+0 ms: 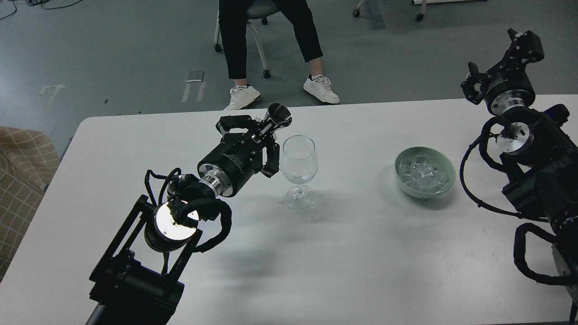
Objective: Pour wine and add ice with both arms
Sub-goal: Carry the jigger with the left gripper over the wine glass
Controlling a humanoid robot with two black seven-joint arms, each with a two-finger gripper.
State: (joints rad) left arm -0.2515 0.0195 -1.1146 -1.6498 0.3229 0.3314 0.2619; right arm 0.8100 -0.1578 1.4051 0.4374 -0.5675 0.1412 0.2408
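Left black two-finger gripper (255,135) clamps a shiny metal cone-shaped bar tool, flared mouth sticking out, beside the clear stemmed wine glass (299,171). Clear ice cubes (423,174) fill the pale green bowl (445,159). Right gripper (496,58) hovers with fingers spread; its arm is cropped.

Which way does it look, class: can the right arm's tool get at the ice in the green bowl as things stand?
Probably yes. The right tool hangs open and empty beyond the green bowl, whose ice lies uncovered with nothing between them.
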